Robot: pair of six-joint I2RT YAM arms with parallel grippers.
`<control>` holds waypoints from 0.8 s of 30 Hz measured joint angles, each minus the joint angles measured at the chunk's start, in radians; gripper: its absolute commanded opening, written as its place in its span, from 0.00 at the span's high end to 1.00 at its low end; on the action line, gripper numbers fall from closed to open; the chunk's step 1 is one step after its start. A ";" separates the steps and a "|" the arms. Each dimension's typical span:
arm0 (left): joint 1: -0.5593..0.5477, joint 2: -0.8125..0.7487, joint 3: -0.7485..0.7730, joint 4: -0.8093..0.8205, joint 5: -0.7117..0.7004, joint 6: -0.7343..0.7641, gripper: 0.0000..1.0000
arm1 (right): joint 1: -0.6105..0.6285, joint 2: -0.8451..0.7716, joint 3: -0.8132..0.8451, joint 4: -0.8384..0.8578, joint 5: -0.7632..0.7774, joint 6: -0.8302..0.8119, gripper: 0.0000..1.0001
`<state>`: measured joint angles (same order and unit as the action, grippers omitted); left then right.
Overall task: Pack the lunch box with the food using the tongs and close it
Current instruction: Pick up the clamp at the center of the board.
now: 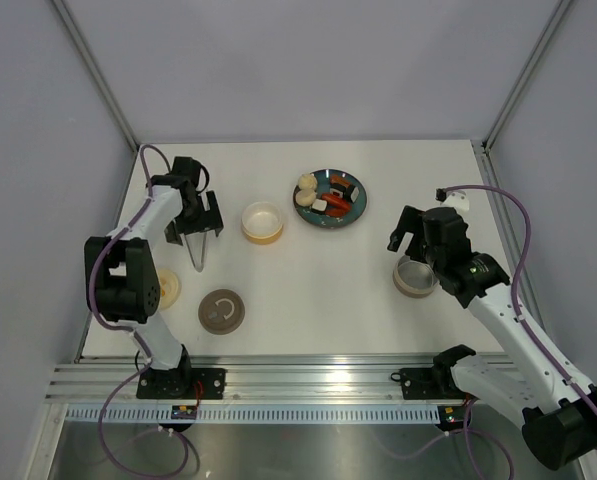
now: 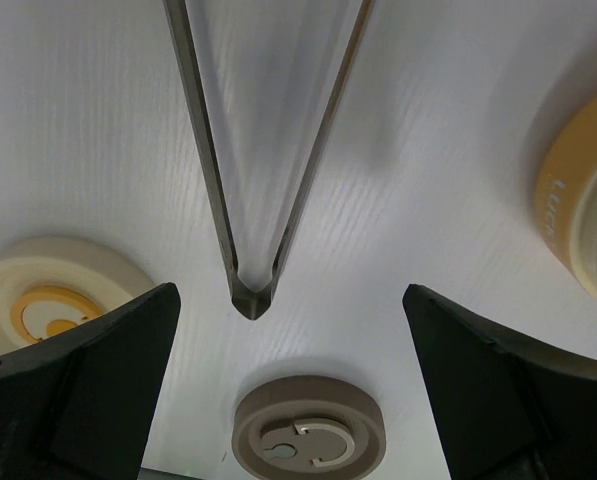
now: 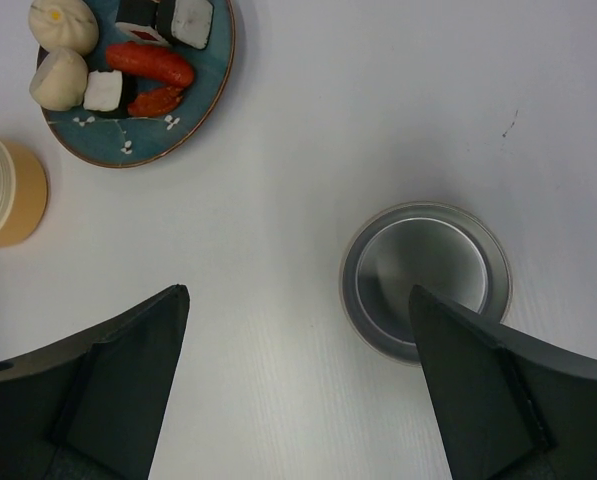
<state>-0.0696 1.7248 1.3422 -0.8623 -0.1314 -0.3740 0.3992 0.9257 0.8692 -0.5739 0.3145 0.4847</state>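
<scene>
At the far left a cream lid (image 1: 166, 288) lies flat on the surface (image 1: 308, 300). Just beyond it, the left gripper (image 1: 196, 232) hangs fully spread and empty above the tongs (image 2: 248, 200). The tongs lie flat, their joined end towards the near edge and seen between the fingers (image 2: 108, 370) in the wrist view, with no contact made. The step in hand is judged to be the pick-up of the tongs. It would be done best if the fingertips were brought right down to the surface, one outside each thin arm, somewhat up from the joint, so that the arms can later be squeezed. The tongs should be kept centred between the fingers, since slim metal is easily pushed aside.

A brown lid (image 1: 221, 311) lies nearer the arm bases. A yellow tub (image 1: 262, 222) stands further right, and beyond it the food (image 1: 328, 192) sits on a teal plate (image 1: 356, 215). At the right, a metal cup (image 1: 415, 277) stands under the right gripper (image 1: 414, 248), which is equally wide and holds nothing.
</scene>
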 measured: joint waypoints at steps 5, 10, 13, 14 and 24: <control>0.014 0.078 0.001 0.030 -0.015 0.019 0.01 | 0.000 -0.004 0.000 0.000 -0.007 0.013 0.00; 0.053 0.101 0.001 0.073 -0.002 0.038 0.01 | 0.000 -0.011 0.000 -0.001 -0.011 0.021 0.00; 0.085 0.117 0.001 0.107 0.026 0.054 0.01 | 0.000 -0.011 0.000 -0.003 -0.011 0.022 0.01; 0.093 0.125 0.001 0.114 0.030 0.060 0.01 | 0.000 -0.011 0.000 -0.004 -0.011 0.022 0.01; 0.115 0.217 0.001 0.169 0.079 0.086 0.12 | 0.000 -0.013 0.008 -0.007 -0.013 0.028 0.01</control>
<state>0.0456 1.9419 1.3430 -0.6930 -0.0525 -0.2878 0.3992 0.9131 0.8772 -0.5812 0.3016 0.5125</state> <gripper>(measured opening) 0.916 0.993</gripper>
